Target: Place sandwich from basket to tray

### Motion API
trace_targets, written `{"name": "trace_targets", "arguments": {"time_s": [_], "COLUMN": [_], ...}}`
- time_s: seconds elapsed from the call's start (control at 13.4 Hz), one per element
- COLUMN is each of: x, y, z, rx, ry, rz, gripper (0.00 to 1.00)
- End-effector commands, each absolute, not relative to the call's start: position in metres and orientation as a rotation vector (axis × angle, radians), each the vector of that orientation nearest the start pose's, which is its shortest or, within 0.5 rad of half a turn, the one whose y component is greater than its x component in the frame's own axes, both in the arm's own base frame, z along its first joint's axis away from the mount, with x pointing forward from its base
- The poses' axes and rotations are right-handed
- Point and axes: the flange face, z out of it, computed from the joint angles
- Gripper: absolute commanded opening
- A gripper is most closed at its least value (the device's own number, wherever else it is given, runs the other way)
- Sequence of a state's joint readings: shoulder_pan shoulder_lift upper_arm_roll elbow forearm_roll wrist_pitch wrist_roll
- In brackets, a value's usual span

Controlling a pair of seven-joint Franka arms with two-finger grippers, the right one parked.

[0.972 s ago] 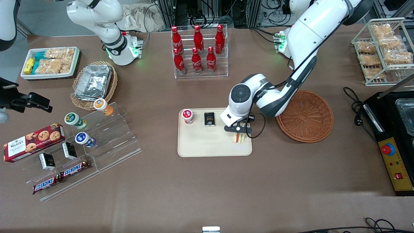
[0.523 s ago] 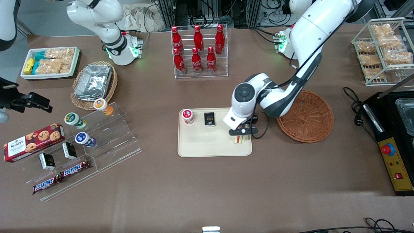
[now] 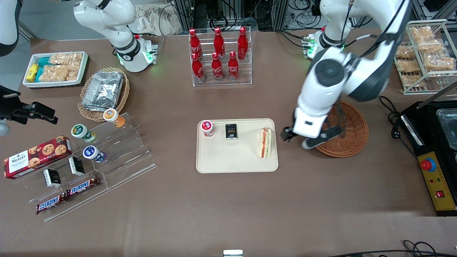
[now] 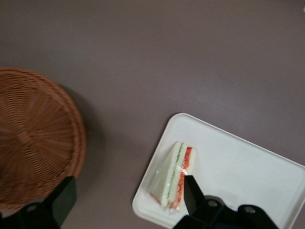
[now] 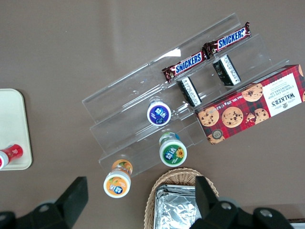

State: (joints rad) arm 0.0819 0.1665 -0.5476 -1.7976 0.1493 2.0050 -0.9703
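Hovering above the table, our gripper (image 3: 299,139) sits between tray (image 3: 221,162) and basket (image 3: 351,134), fingers (image 4: 62,200) spread wide, holding nothing. We note the sandwich (image 3: 264,142) lying on the tray just beside the gripper, toward the basket's end, striped filling edge up, close to the tray rim nearest the gripper. In the wrist view the sandwich (image 4: 172,175) rests near a tray (image 4: 248,167) corner, clear of both fingers. The basket (image 4: 33,138) lies partly under the gripper, nothing in what we see of it. Farther along the tray from the gripper: a red-lidded cup (image 3: 207,128) and a black packet (image 3: 231,131).
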Motion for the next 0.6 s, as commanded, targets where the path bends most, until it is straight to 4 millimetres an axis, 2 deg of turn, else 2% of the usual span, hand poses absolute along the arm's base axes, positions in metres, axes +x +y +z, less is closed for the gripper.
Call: {"name": "trace_targets", "arguments": {"time_s": [0.0, 0.07, 0.15, 0.3, 0.37, 0.52], "x": [0.548, 0.541, 0.533, 0.521, 0.514, 0.504], "y": [-0.189, -0.167, -0.135, -0.062, -0.031, 0.000], "z": [0.526, 0.547, 0.569, 0.599, 0.607, 0.606], "rx": [-3.053, -3.055, -3.060, -3.156, -3.191, -3.228], "ry": [-0.799, -0.846, -0.826, -0.721, -0.681, -0.506], "rz": [-0.089, -0.073, -0.071, -0.027, -0.046, -0.094], "gripper": [1.00, 1.00, 1.00, 1.00, 1.00, 1.00]}}
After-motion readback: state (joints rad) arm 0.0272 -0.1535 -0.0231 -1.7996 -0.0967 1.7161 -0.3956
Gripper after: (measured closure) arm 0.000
